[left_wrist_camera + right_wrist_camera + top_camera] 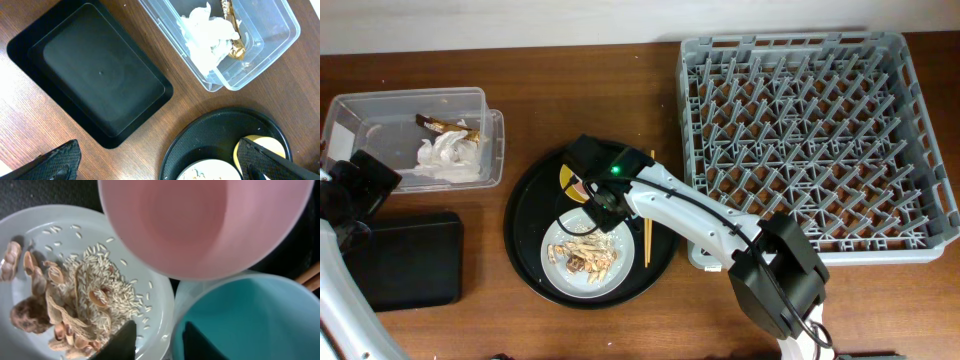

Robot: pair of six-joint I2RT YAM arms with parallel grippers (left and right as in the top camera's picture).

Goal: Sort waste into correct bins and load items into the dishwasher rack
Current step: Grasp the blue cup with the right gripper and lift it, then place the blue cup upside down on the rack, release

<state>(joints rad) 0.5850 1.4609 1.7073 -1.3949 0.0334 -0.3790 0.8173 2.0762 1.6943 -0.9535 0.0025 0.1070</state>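
Observation:
My right gripper [603,208] [157,330] is low over the round black tray, closing. One finger is over the pale grey plate [30,225] and the other is inside the light blue cup [250,315], with the cup's rim between them. The pink cup [205,225] stands just beyond. Food scraps [55,305] [585,255] lie on the plate [556,252]. The yellow bowl [570,180] [267,145] is partly under the arm. The chopsticks [647,215] lie on the tray's right side. The foil wrapper [440,126] [235,30] lies in the clear box [490,130] [280,40]. My left gripper [370,185] [160,167] is open and empty.
The shallow black tray [405,260] [100,75] lies at the front left, below the clear box, which also holds white tissue [450,155]. The round black tray [525,230] sits in the middle. The grey dishwasher rack [800,45] fills the right side, with nothing in it.

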